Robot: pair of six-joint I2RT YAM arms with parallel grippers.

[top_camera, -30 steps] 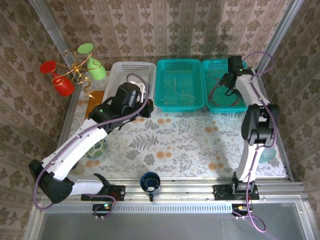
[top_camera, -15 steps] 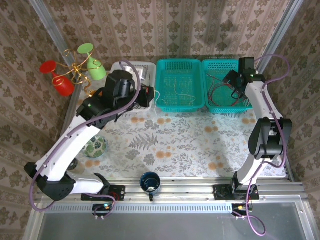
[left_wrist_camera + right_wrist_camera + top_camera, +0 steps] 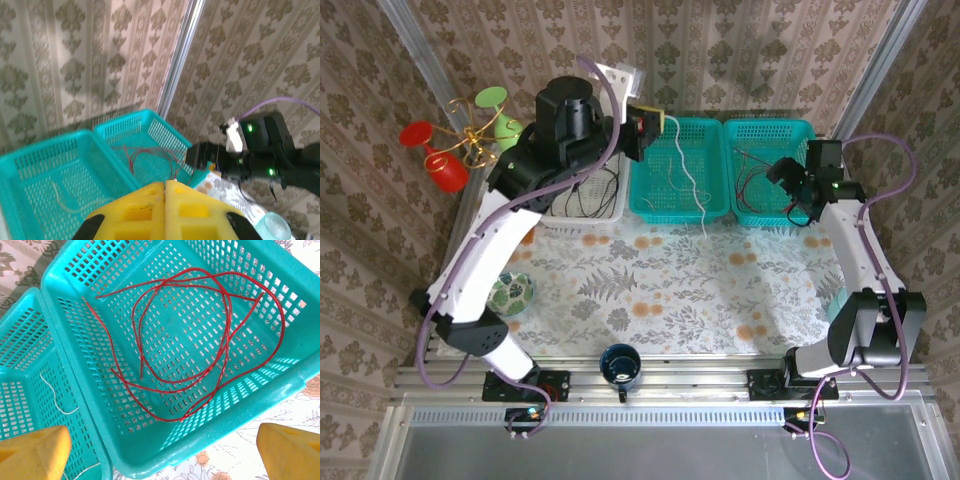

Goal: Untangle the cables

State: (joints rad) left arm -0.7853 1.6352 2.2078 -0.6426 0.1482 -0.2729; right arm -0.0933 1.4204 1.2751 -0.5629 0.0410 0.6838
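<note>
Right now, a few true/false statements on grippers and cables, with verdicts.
1. The left gripper is shut on a white cable. True.
2. Black cables lie in the white basket. True.
3. The red cable lies in the white basket. False: it lies in the right teal basket.
4. The right gripper is shut on the red cable. False: it is open above it, holding nothing.
</note>
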